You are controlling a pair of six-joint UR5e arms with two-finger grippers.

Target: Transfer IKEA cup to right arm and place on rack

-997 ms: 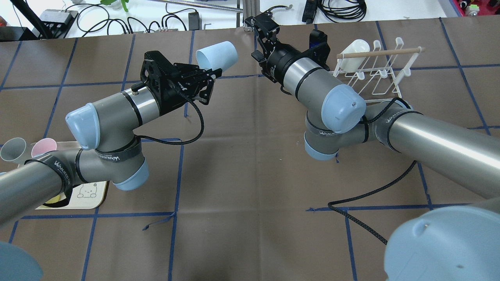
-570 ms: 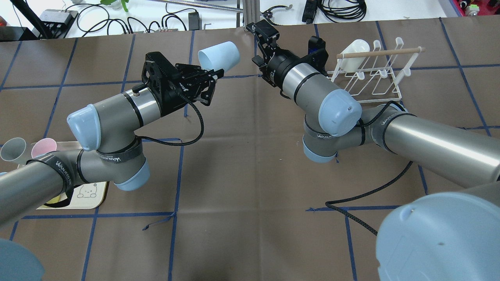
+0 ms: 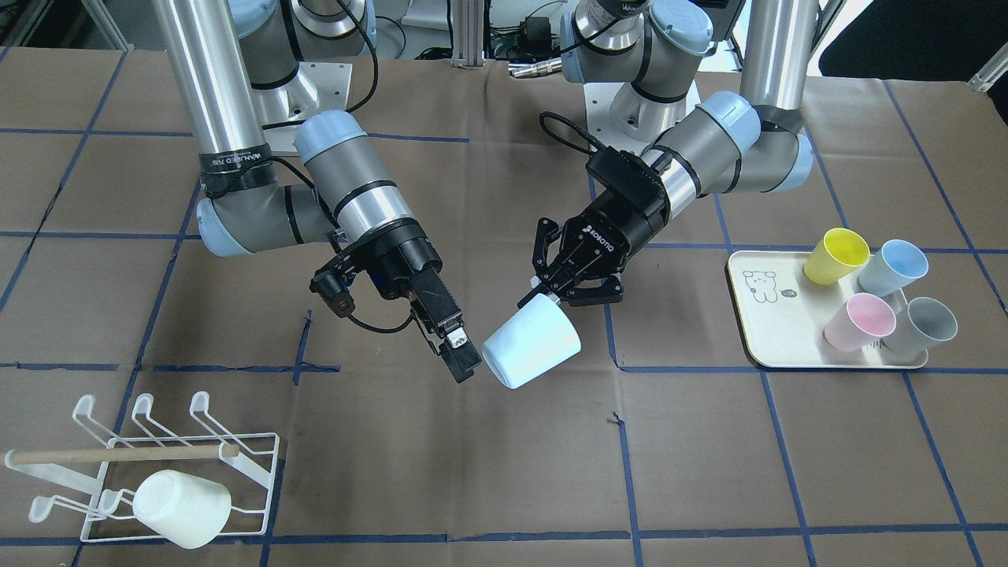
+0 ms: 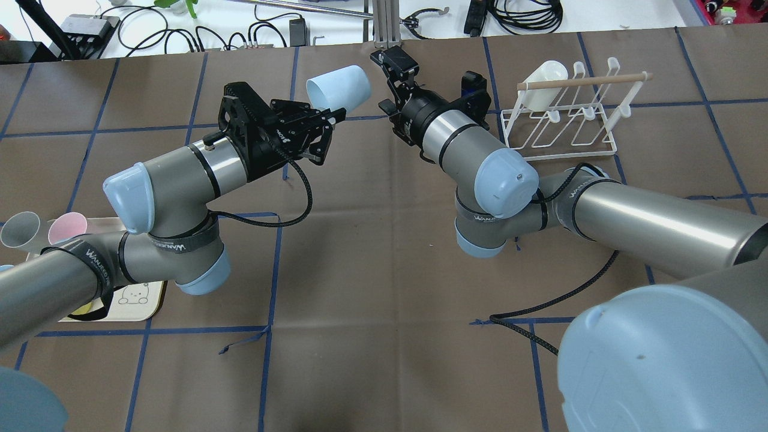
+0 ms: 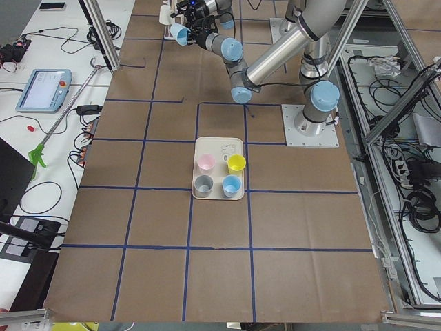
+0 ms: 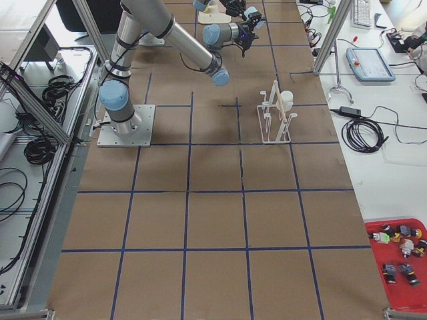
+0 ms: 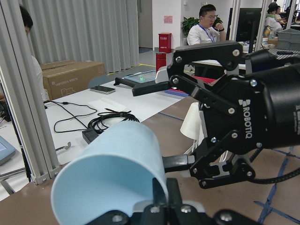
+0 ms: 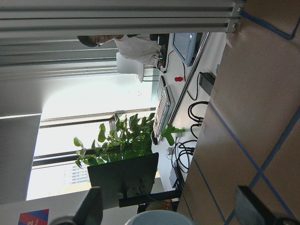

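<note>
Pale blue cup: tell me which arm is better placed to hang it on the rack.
Right. The right gripper is open close beside the cup, and the rack sits on its side of the table. The left gripper only holds the cup.

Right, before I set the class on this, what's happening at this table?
A handover is under way. The left pincer holds a light blue cup sideways in the air, one end toward the right pincer, which is open beside it and has not gripped. The rack already carries one white cup; four more cups wait on the tray.
</note>
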